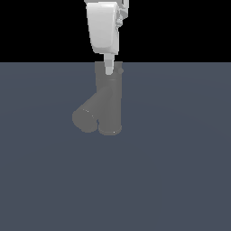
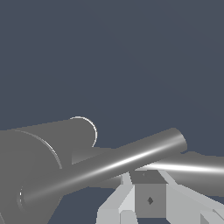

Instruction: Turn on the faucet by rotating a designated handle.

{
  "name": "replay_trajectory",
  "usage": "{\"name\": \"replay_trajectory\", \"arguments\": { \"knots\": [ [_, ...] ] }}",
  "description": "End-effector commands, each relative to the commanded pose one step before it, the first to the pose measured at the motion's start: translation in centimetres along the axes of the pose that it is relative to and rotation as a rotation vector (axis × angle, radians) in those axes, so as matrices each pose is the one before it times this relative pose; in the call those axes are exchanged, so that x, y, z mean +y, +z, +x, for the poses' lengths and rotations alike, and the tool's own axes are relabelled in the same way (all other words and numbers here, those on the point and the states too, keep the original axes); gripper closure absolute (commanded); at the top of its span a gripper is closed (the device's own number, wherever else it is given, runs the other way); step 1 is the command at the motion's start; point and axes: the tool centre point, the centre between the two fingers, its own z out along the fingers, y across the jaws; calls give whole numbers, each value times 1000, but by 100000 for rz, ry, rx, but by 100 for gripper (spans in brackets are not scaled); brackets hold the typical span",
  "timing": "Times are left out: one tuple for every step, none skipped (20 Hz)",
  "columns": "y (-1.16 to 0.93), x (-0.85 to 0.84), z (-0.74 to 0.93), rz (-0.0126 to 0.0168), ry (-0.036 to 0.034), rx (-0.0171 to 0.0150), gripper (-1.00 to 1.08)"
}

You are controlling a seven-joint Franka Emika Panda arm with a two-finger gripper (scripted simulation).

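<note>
Counting what stands on the flat blue-grey desk [image 1: 180,180] gives one faucet [image 1: 109,106], one handle and one white gripper [image 1: 108,70] above them.

The faucet is a dull grey Y shape near the middle of the exterior view: a thick upright cylinder with a shorter thick spout [image 1: 85,117] branching down toward the exterior view's left. The spout's round end faces out toward the camera.

The handle [image 1: 120,71] shows in the exterior view only as a small dark stub at the top of the upright cylinder, on the exterior view's right side. In the wrist view it is much plainer: a thin straight grey rod [image 2: 109,166] with a bright streak along it, sticking out from the faucet body [image 2: 30,170].

The gripper hangs straight down from the top of the exterior view, its tip in front of the upper end of the upright cylinder and just beside the handle stub. In the wrist view the gripper [image 2: 148,197] sits close against the rod, with pale fingers [image 2: 120,199] to either side of a grey block. The rod appears to cross right by them, though contact cannot be told for certain. Whether the jaws are apart or together is likewise not clear from either view.
</note>
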Motion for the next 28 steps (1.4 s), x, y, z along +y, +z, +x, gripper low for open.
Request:
{"name": "replay_trajectory", "arguments": {
  "knots": [
    [-4,-879,2081,378,2960,68,108],
    [-1,-223,276,0,138,2,108],
    [-1,-220,274,0,138,2,108],
    [-1,-218,271,-1,138,1,108],
    [-1,-216,269,-1,138,1,108],
    [-1,-213,267,-1,138,1,108],
    [-1,-210,255,-1,120,1,108],
    [-1,-209,262,-1,138,1,108],
    [-1,-207,260,-1,138,1,108],
    [-1,-204,249,-1,120,1,108],
    [-1,-203,252,-1,129,1,108],
    [-1,-200,245,-1,120,0,108],
    [-1,-199,253,-2,138,0,108],
    [-1,-197,242,-2,120,0,108],
    [-1,-195,240,-2,120,0,108],
    [-1,-194,238,-2,120,0,108],
    [0,-192,237,-2,120,0,108],
    [0,-191,235,-3,120,0,108],
    [0,-189,234,-3,120,-1,108],
    [0,-188,233,-3,120,-1,108],
    [0,-187,232,-3,120,-1,108],
    [0,-186,230,-4,120,-1,108],
    [0,-185,229,-4,120,-1,108],
    [0,-184,228,-4,120,-1,108],
    [0,-182,215,-4,98,-1,108],
    [0,-182,226,-5,120,-1,108],
    [0,-181,226,-5,119,-1,108],
    [0,-180,225,-5,119,-1,108]
  ]
}}
